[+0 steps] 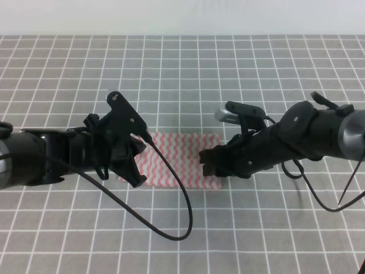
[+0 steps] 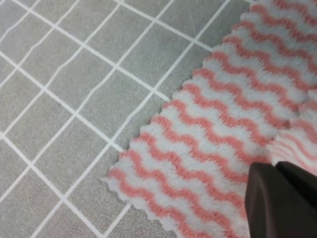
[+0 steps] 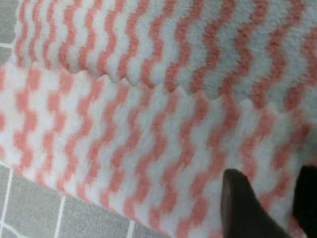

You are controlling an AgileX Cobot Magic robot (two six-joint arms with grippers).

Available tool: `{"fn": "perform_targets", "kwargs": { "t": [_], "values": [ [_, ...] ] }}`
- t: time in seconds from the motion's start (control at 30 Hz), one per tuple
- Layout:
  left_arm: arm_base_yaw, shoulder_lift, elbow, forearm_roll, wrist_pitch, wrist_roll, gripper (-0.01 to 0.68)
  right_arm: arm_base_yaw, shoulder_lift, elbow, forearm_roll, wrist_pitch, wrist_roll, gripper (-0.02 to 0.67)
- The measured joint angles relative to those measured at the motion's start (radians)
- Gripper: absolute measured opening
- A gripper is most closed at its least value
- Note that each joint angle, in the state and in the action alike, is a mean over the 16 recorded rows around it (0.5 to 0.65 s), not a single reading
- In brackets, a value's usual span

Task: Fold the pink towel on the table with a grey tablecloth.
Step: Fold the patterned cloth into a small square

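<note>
— Grey cloth with thin white grid lines covers the whole table (image 1: 182, 74), edge to edge in the high view. What lies on it?

— Only the pink towel (image 1: 182, 162), near the middle, between the two black arms. It shows as a wide, short band of pink-red and white zigzag stripes, flat on the cloth.

— Is it one layer?

— Not everywhere. In the right wrist view a scalloped edge runs across the towel (image 3: 163, 89), one layer lying over another. In the left wrist view a corner of the towel (image 2: 208, 148) rests flat on the grey grid, with a second fold of it showing at the right edge.

— And the arms?

— The left gripper (image 1: 132, 162) sits over the towel's left end, the right gripper (image 1: 210, 164) over its right end. A black cable (image 1: 171, 188) loops down from the left arm across the tablecloth.

— Clenched or released?

— On the right, two dark fingers (image 3: 242, 206) stand apart over the towel with striped cloth showing between them, so released. On the left, only a dark finger (image 2: 277, 198) shows at the picture's corner above the towel; I cannot tell whether that claw grasps anything.
</note>
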Motion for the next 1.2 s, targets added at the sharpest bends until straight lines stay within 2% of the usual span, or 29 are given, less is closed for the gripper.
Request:
{"fn": "perform_targets", "kwargs": {
  "t": [0.23, 0.73, 1.07, 1.2],
  "values": [
    [0.0, 0.002, 0.0, 0.007, 0.0, -0.002, -0.003, 0.0, 0.019, -0.003, -0.002, -0.002, 0.001, 0.2],
    [0.0, 0.001, 0.0, 0.004, 0.004, -0.006, -0.002, -0.003, 0.021, -0.025, -0.044, 0.022, 0.002, 0.0],
    [0.0, 0.002, 0.0, 0.006, 0.008, -0.008, -0.002, -0.01, -0.01, -0.059, -0.059, 0.031, 0.001, -0.013],
    [0.0, 0.002, 0.0, 0.006, 0.014, -0.008, -0.002, -0.014, -0.016, -0.065, -0.072, 0.021, 0.0, 0.007]
  ]
}}
